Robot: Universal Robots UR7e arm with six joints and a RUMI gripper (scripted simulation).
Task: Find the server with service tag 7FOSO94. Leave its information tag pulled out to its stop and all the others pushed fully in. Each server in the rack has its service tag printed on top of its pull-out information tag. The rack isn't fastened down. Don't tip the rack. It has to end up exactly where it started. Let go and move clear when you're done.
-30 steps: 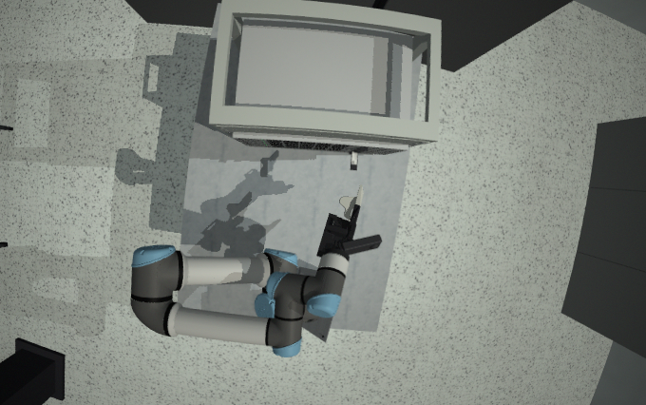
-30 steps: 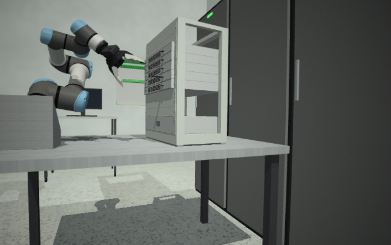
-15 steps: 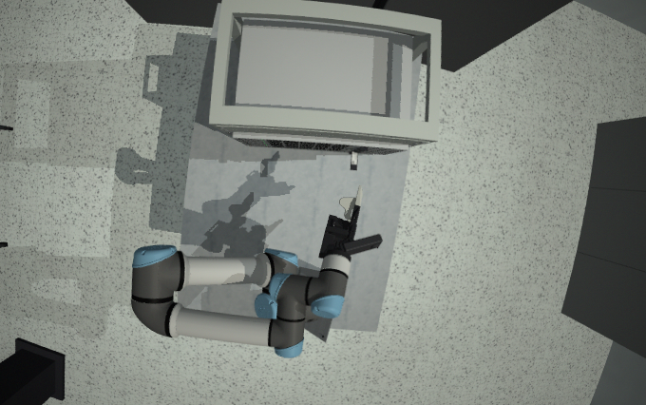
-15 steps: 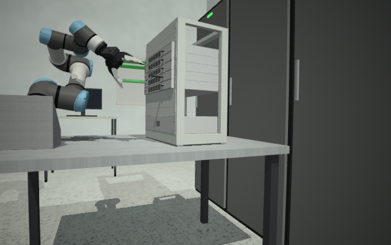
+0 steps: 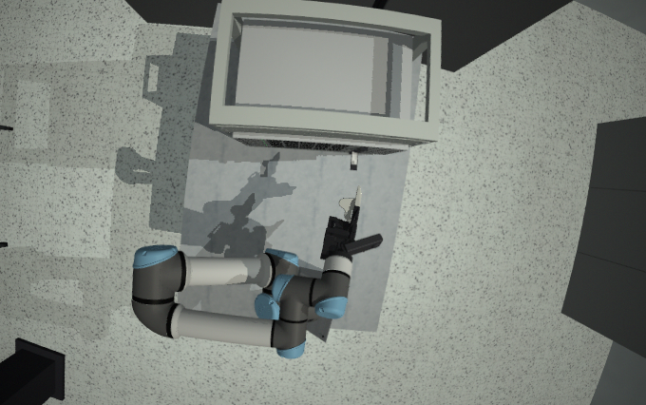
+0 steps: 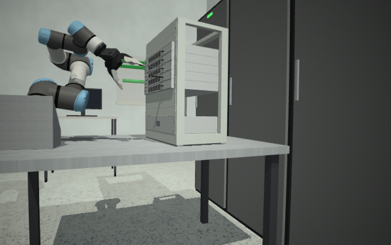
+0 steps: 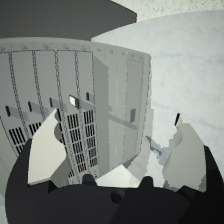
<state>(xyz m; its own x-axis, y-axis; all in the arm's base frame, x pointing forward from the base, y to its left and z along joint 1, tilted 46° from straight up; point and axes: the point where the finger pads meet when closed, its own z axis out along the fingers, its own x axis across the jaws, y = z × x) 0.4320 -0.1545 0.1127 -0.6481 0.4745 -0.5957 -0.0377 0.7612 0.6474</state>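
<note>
A: Risks from here?
B: Rack (image 5: 324, 116) (image 6: 180, 86) (image 7: 102, 90) could be shoved or tipped, since it isn't fastened; likely cause, a fingertip being driven into its front, or a tag being pulled hard past its stop. A neighbouring tag could also be caught, as the tags are set close together on the rack's front

A: Wrong tag possible?
B: Yes. No service tag can be read in these views, so whether 7FOSO94 is the one drawn out can't be confirmed. If lettering is misread, the wrong tag gets left out. Whether the stop has been reached can't be told either

A: Gripper state?
B: Gripper (image 5: 350, 195) (image 6: 132, 76) (image 7: 118, 111) is spread wide, nothing pinched, held in front of the rack and apart from the protruding tag

A: And the tag?
B: Protruding information tag (image 5: 353, 161) (image 6: 156, 76) (image 7: 73, 101) is seen sticking out of the rack's front, fourth server down. It lies between gripper and rack, ahead of the fingertips; in the wrist view it's framed between the fingers, nearer the left-hand one in the picture. Next, its print probably needs to be read before anything is gripped

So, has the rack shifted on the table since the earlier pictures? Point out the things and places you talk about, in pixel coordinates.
No. Against the table (image 5: 376, 190) (image 6: 245, 148) (image 7: 192, 65), the rack (image 5: 324, 116) (image 6: 180, 86) (image 7: 115, 70) shows no visible shift: its front feet sit at the same place by the edge in the exterior view.
</note>
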